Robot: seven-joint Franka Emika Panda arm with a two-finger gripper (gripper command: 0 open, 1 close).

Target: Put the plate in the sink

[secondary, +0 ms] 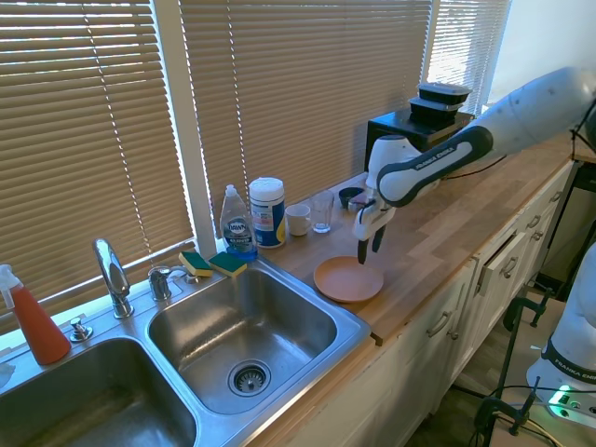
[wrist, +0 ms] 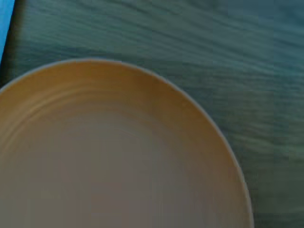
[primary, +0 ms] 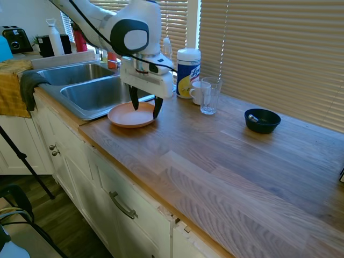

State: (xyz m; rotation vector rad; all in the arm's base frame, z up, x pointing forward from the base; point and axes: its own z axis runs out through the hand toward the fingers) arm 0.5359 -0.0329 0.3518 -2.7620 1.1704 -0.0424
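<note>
A round, shallow, peach-orange plate (primary: 131, 115) with a smooth low rim lies flat on the wood-grain counter (primary: 226, 156), left of centre in the first exterior view, just beside the grey steel sink (primary: 86, 92). The gripper (primary: 144, 109) hangs over the plate's far edge, its dark fingers (primary: 157, 108) spread apart and holding nothing. Behind it stand a wipes canister (primary: 188, 65), a white mug (primary: 198, 92) and a clear ribbed glass (primary: 209, 95); a small dark bowl (primary: 262, 120) sits further right.
</note>
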